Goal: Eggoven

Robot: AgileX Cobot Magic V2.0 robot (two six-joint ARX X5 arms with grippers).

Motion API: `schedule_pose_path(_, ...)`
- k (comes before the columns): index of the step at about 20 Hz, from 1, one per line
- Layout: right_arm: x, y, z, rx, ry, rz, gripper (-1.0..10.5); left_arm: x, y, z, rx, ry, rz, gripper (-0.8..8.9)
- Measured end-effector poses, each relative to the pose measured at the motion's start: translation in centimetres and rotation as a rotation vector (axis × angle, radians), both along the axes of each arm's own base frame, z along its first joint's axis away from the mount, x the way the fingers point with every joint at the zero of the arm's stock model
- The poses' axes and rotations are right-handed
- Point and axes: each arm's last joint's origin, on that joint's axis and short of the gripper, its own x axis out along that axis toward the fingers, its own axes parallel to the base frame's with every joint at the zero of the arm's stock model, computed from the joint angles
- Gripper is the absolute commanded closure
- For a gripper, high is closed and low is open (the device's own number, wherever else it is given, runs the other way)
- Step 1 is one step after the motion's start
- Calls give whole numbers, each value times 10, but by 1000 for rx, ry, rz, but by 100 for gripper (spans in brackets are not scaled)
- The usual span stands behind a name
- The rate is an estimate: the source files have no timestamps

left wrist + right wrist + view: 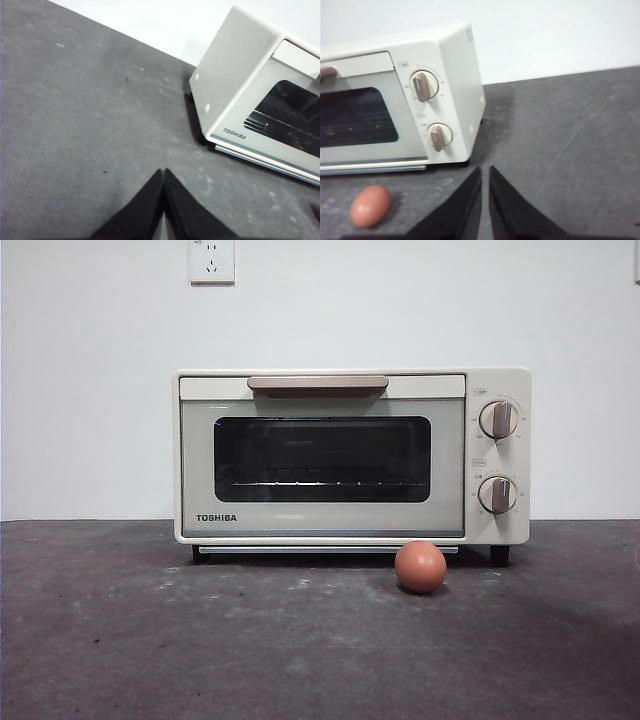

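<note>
The cream TOSHIBA oven (350, 520) stands at the back of the table with its door closed, a tan handle (318, 385) along the top and two dials (498, 420) on the right. The reddish-brown egg (420, 566) lies on the table just in front of the oven's lower right part. No arm shows in the front view. My left gripper (163, 171) is shut and empty, over bare table left of the oven (235, 80). My right gripper (485, 170) is shut and empty, near the oven's (450, 65) dial corner, with the egg (370, 205) off to one side.
The dark grey tabletop (150, 640) runs wide on both sides of the oven. A white wall (80, 390) closes the back, with a power socket (211, 260) high above the oven.
</note>
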Motion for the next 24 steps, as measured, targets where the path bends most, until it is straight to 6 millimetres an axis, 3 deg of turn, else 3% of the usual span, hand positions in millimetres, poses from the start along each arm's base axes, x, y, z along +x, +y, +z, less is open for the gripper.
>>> schedule_pose_path(5, -6, 0, 23, 115, -23, 16, 942, -5, -2, 14, -51, 33, -64, 806)
schedule_pose_path(11, -13, 2, 52, 169, 92, 60, 942, -12, -3, 52, -63, 42, -117, 806)
schedule_pose_path(18, -17, 7, 100, 143, 257, 267, 942, -12, -8, 99, -4, 142, -302, 806)
schedule_pose_path(24, -18, 12, 125, 62, 460, 456, 942, -10, -11, 126, 83, 253, -453, 806)
